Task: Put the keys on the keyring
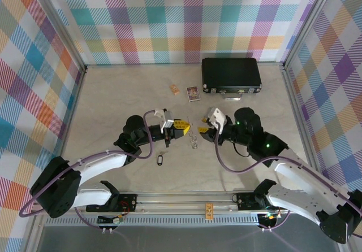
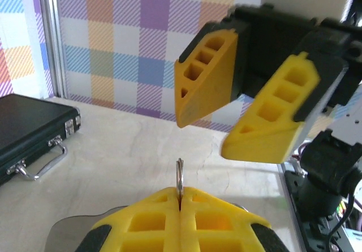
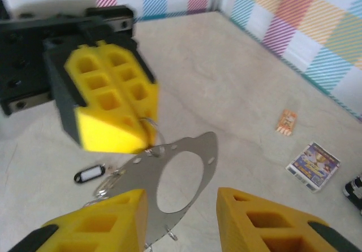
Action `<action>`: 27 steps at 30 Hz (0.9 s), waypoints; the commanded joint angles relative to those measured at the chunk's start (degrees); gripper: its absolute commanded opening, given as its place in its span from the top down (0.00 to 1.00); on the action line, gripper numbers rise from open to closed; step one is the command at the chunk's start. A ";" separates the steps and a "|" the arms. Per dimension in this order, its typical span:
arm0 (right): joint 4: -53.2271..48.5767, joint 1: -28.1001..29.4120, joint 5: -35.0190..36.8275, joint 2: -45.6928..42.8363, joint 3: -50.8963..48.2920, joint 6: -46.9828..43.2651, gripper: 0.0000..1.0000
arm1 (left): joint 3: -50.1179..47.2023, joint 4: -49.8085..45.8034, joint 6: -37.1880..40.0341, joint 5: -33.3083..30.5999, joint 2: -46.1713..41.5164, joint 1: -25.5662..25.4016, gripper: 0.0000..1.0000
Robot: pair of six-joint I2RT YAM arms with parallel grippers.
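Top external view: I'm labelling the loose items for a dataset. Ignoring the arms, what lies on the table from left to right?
black key tag → small orange packet → picture card → black case

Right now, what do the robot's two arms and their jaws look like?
The left arm and the right arm each have white lower links, black joints and a purple cable running alongside. The jaws are yellow wedges with rectangular hollow cells, on black mounts. A green light glows on the right arm.
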 commanded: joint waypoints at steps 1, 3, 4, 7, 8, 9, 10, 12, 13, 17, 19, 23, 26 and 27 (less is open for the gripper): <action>14.43 -2.67 -4.59 -1.06 -3.98 14.14 0.63 | -1.07 16.06 -8.64 -0.83 0.90 -0.32 1.00; 19.70 -4.18 -8.77 -1.23 -6.11 17.44 0.63 | -1.19 20.13 -11.41 -0.67 1.60 -0.32 1.00; 22.63 -4.76 -10.68 -1.03 -7.03 19.07 0.62 | -1.13 21.97 -12.80 -0.84 2.01 -0.32 1.00; 29.25 -6.76 -15.04 0.56 -8.21 23.36 0.63 | -0.59 25.29 -15.55 -0.67 2.78 -0.32 1.00; 30.93 -7.33 -16.89 1.24 -8.31 24.33 0.64 | -0.19 25.13 -15.83 -0.46 2.98 -0.32 1.00; 32.21 -7.77 -18.27 2.05 -8.39 24.87 0.64 | 0.07 25.04 -16.07 -0.28 3.13 -0.32 1.00; 33.53 -8.03 -19.42 2.74 -8.39 25.60 0.64 | 0.32 25.19 -16.41 -0.16 3.34 -0.32 1.00; 35.81 -8.39 -21.97 3.68 -8.36 26.73 0.66 | 0.69 25.22 -17.06 0.22 3.63 -0.32 1.00; 36.94 -8.49 -22.91 4.00 -8.24 27.25 0.67 | 0.91 25.22 -17.25 0.54 3.74 -0.32 1.00; 35.69 -8.50 -26.22 4.88 -6.56 26.29 0.68 | 1.42 25.04 -17.74 1.18 4.04 -0.32 1.00; 33.80 -8.52 -27.30 5.07 -5.86 25.08 0.70 | 1.46 24.78 -17.71 1.42 3.95 -0.32 1.00; 30.61 -8.54 -30.09 5.49 -4.50 23.11 0.71 | 1.85 23.47 -17.58 2.19 4.04 -0.32 1.00; 29.82 -8.50 -30.94 6.10 -3.78 22.55 0.73 | 2.30 22.49 -17.58 2.85 4.23 -0.30 1.00; 29.86 -8.51 -31.33 6.36 -3.60 22.42 0.74 | 2.27 22.47 -17.64 2.91 4.25 -0.32 1.00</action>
